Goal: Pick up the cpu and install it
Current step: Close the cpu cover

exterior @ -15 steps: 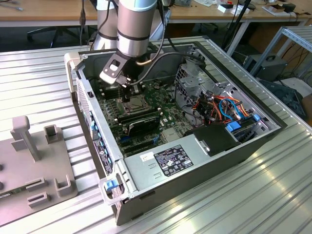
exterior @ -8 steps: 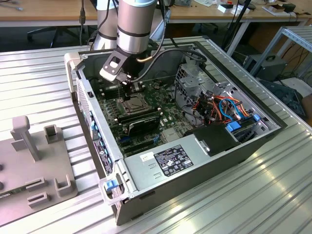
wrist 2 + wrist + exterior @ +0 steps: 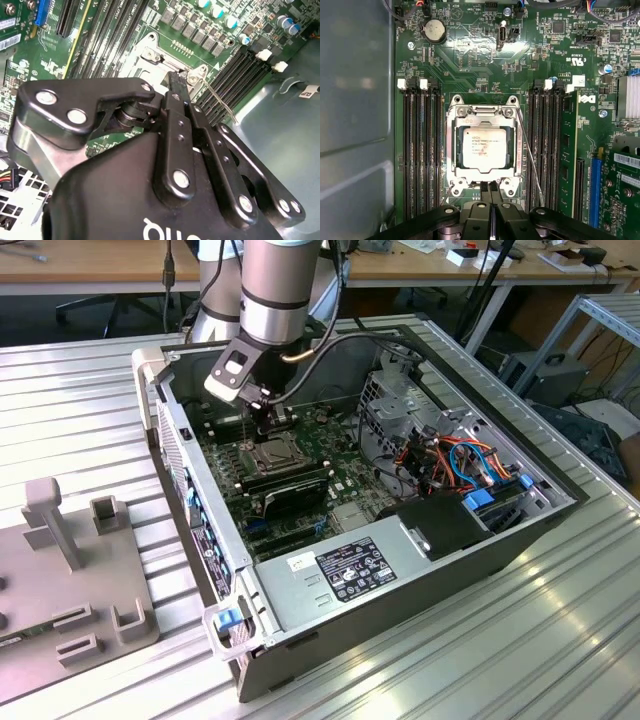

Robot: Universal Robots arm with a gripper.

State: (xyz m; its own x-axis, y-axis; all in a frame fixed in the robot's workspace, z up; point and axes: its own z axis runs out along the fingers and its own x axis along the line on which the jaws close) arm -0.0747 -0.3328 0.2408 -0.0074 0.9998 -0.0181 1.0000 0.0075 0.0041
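Observation:
The cpu [image 3: 485, 146], a square chip with a silver-grey top, lies flat in the motherboard socket, and the socket's metal frame [image 3: 485, 113] is folded down around it. A thin wire lever [image 3: 530, 159] runs along one side of the socket. My gripper [image 3: 490, 194] is shut with nothing between its fingers, its tips just off the socket's edge beside one corner screw. In the second wrist view the closed fingertips [image 3: 176, 86] sit close to a lever's base. In the exterior view the gripper [image 3: 268, 420] hangs just above the socket [image 3: 272, 453] inside the open computer case.
Black memory slots [image 3: 422, 150] flank the socket on both sides. The case walls [image 3: 180, 440] enclose the board, with a drive cage and coloured cables [image 3: 450, 465] on the exterior view's right and a power supply [image 3: 350, 570] in front. A grey fixture [image 3: 70, 580] stands outside the case.

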